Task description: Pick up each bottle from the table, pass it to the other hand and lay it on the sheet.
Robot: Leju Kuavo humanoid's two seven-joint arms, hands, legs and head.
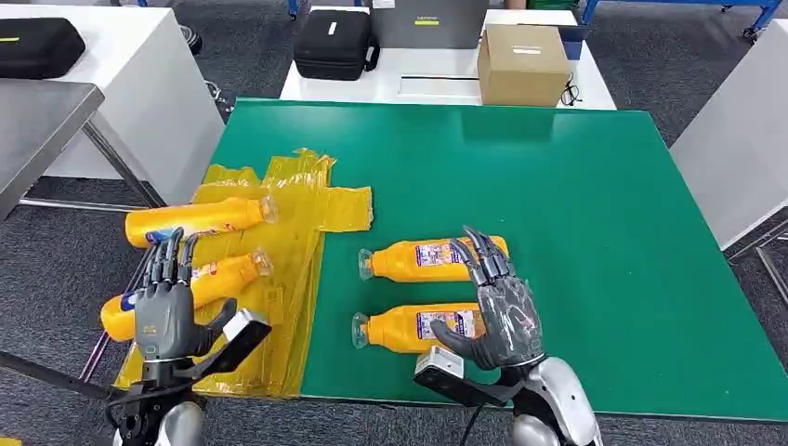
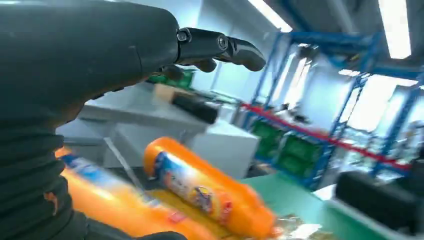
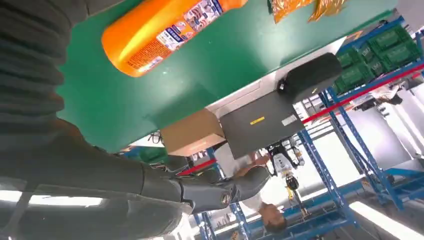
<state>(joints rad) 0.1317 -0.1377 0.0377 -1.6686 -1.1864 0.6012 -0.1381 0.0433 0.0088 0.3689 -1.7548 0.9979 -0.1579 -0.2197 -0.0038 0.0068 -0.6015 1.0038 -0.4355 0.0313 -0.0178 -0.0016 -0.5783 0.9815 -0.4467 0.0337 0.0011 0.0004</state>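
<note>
Two orange bottles lie on the green table: a far one and a near one. My right hand hovers over their base ends, fingers spread, holding nothing. The right wrist view shows one bottle on the green top beyond that hand. On the crumpled yellow sheet at the table's left edge lie two more bottles, one farther and one nearer. My left hand is above the nearer one, fingers extended and empty. The left wrist view shows both bottles past the hand.
A brown cardboard box and a black case stand on the white table behind. A metal table is at the left, a white cabinet at the right. A person stands beyond the far table.
</note>
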